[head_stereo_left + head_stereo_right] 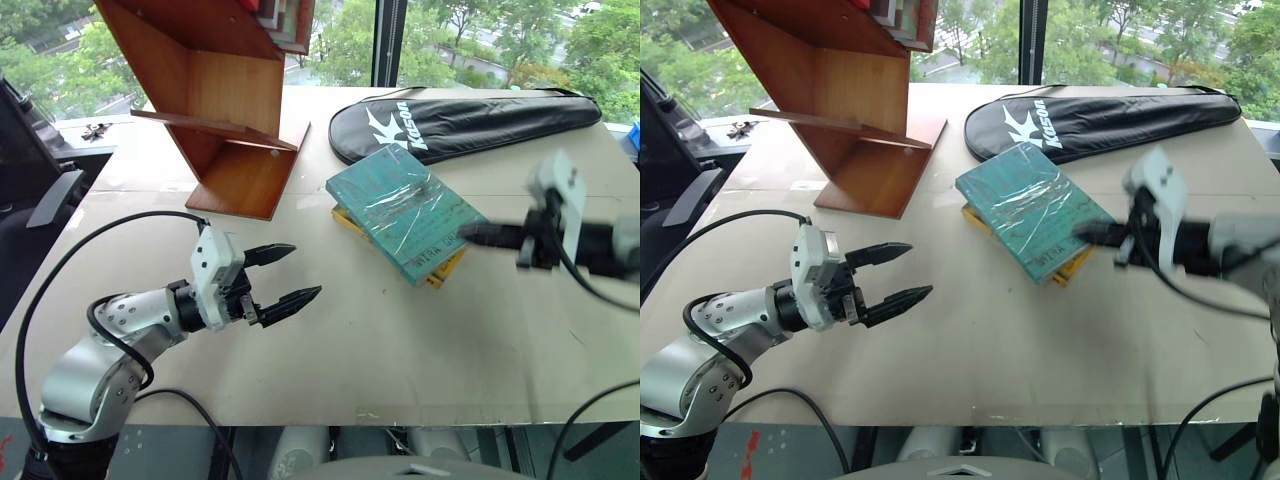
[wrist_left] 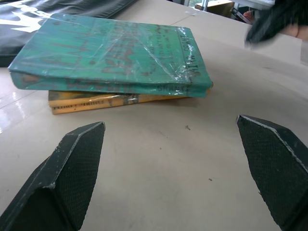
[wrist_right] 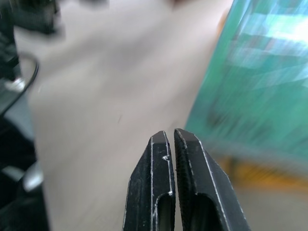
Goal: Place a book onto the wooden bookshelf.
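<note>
So the teal book (image 1: 403,208) is lying flat near the middle of the table (image 1: 420,350), sitting on top of a smaller yellow-orange paperback (image 2: 91,101), with the black racket bag (image 1: 470,118) just behind it and the wooden bookshelf (image 1: 215,100) off toward the back left, well apart from it. The left gripper (image 1: 283,274) hovers over bare tabletop with its fingers spread wide, nothing in them, pointed toward the books. The right gripper (image 3: 174,137) has its fingers pressed together and empty, tips right by the book's near right corner; it's too blurry to say if they actually touch it.

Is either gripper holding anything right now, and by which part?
Nothing is held. The left gripper is open over the table; the right gripper is shut on nothing beside the book.
</note>
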Robot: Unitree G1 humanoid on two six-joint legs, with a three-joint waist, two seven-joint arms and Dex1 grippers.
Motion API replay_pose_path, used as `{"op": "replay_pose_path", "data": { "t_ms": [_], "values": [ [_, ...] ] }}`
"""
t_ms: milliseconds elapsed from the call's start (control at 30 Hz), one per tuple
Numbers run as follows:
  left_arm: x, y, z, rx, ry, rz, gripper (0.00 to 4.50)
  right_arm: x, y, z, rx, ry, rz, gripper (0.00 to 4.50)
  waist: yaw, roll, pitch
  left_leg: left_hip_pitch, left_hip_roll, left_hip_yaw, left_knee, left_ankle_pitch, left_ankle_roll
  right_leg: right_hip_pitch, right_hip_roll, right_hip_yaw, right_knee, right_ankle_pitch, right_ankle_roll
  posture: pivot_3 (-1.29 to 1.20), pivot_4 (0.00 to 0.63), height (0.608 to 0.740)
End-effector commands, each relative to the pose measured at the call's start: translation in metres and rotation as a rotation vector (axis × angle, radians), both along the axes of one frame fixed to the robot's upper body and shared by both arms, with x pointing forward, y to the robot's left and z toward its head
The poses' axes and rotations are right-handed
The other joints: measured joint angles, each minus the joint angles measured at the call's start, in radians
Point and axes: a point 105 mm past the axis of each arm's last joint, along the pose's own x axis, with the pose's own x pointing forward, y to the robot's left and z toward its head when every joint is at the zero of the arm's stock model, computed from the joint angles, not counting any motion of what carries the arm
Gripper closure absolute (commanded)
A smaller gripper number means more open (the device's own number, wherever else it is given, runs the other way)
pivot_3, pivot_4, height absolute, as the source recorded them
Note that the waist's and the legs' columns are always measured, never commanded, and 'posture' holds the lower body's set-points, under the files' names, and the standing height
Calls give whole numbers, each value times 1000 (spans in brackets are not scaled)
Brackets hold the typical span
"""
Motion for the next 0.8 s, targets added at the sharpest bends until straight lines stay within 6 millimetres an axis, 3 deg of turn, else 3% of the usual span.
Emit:
{"op": "replay_pose_path", "data": {
  "t_ms": [33, 167, 300, 533, 800],
  "values": [
    [-2, -2, 8, -15, -52, -21, 0, 78, -42, 4, -176, -104, -357, 4458, -9, 0, 0, 0, 0, 0, 0, 1, -1, 0, 0, -1, 0, 0, 0, 0, 150, 740],
    [-5, -3, 13, -27, -66, -34, 0, 127, -44, -5, -286, -132, -395, 4458, -10, -1, 0, -1, 0, 3, 0, 2, -3, -1, 0, 2, -1, 0, 0, 0, 150, 740],
    [-13, -4, 24, -66, -85, -52, 0, 152, -36, -17, -311, -112, -353, 4458, -10, 0, 0, -5, 0, 3, -1, 2, -3, -6, 2, 3, -2, 0, 0, 0, 150, 740],
    [-18, -1, 30, -94, -98, -21, 0, 161, -12, -29, -266, -71, -255, 4458, -7, 0, 0, -7, 0, 3, -1, 2, -3, -6, 0, 2, -3, 0, 0, 0, 150, 740],
    [-19, 0, 26, -84, -83, -5, 0, 147, 19, -32, -217, -58, -145, 4458, -8, 0, 0, -5, 0, 2, -2, 2, -4, -6, -1, 2, 0, 0, 0, 0, 150, 740]
  ]
}}
